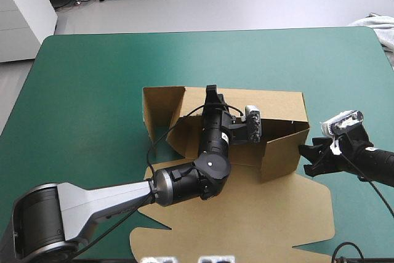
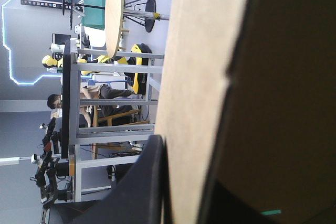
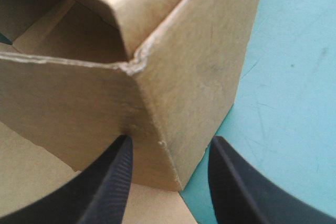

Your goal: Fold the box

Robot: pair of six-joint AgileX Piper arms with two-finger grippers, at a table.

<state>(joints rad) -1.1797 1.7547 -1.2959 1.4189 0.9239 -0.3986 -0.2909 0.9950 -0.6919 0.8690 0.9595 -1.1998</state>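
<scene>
- Your teal-green table cover [image 1: 92, 90] fills most of the high view. The box [image 1: 284, 104] stands on it around the middle, a little toward the right edge.
- The box lies on its side, with its open end toward the near edge. Its far wall and right wall stand up, and a flap [image 1: 161, 108] is raised at the far left corner. The lid [image 1: 258, 214] lies flat on the cover toward the near edge.
- Your left arm [image 1: 92, 204] comes in from the near left, crosses the lid and reaches to the box's upper panel.
- Your left gripper [image 1: 212, 95] sits at the near edge of that upper panel. In its wrist view the board runs edge-on through the middle, with one black finger [image 2: 144, 187] lying against the outer face. The other finger is hidden behind the board, so the jaws look to be pinching the panel.
- Your right gripper [image 1: 306, 159] is low at the box's near right corner with its jaws spread and the corner between them. Its inner finger [image 3: 113, 182] touches the near right flap above the lid. Its outer finger [image 3: 236, 182] stands just beside the right wall, over bare cover.
</scene>
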